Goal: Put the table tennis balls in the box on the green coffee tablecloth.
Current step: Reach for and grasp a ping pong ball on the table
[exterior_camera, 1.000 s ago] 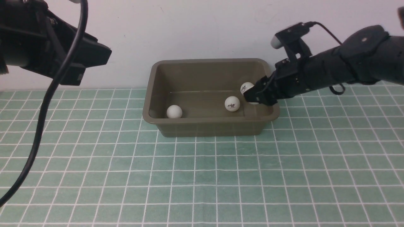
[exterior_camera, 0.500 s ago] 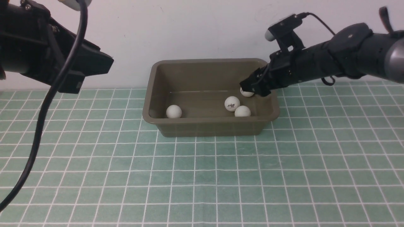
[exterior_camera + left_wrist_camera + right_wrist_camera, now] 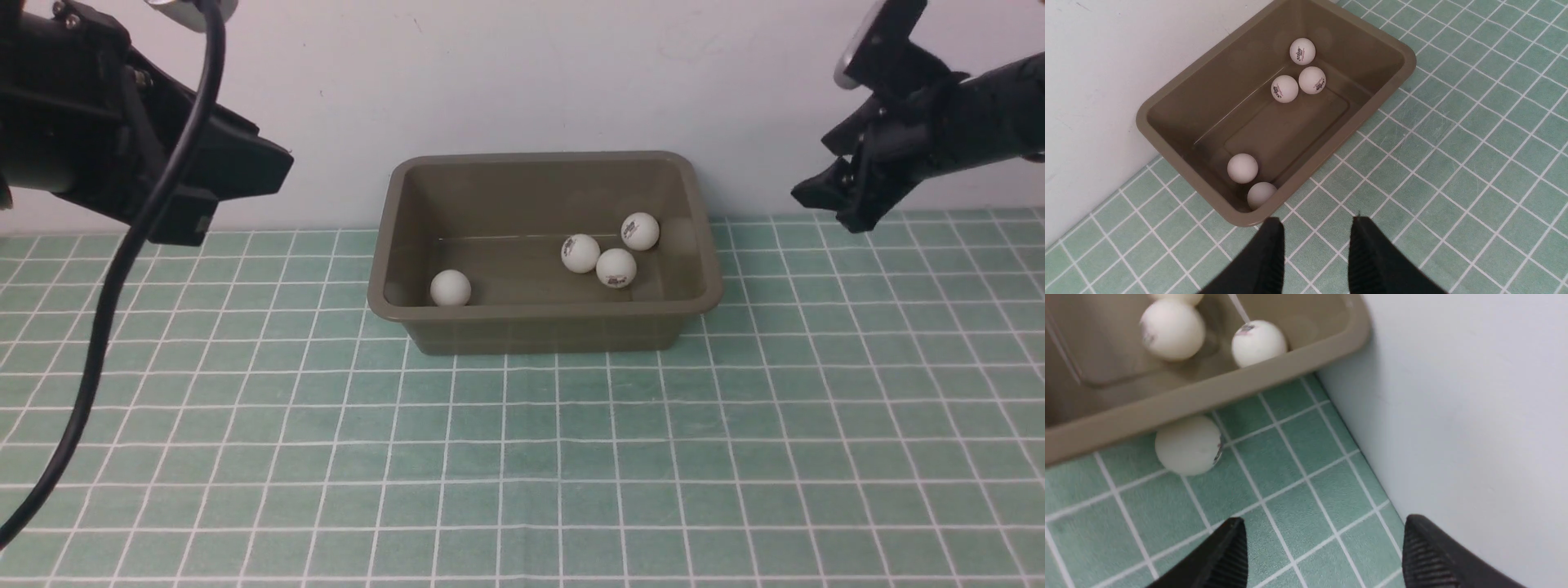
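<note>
The olive-brown box (image 3: 384, 245) stands on the green coffee tablecloth (image 3: 522, 457) against the back wall. Several table tennis balls lie in it: three grouped at its right (image 3: 616, 268), the others at its left (image 3: 451, 287). The left wrist view shows them all (image 3: 1285, 88). In the right wrist view another white ball (image 3: 1188, 445) lies on the cloth against the box's outer wall; no other view shows it. My right gripper (image 3: 820, 208) is open and empty, raised to the right of the box. My left gripper (image 3: 1314, 222) is open and empty, high at the box's left.
A plain white wall (image 3: 522, 73) stands right behind the box. A black cable (image 3: 106, 310) hangs from my left arm over the cloth's left side. Bare cloth lies in front of the box and on both sides.
My right gripper let go of a ball in the box's right end, opened, and drew back up and to the right, out of the box. The balls at the right rolled slightly.
</note>
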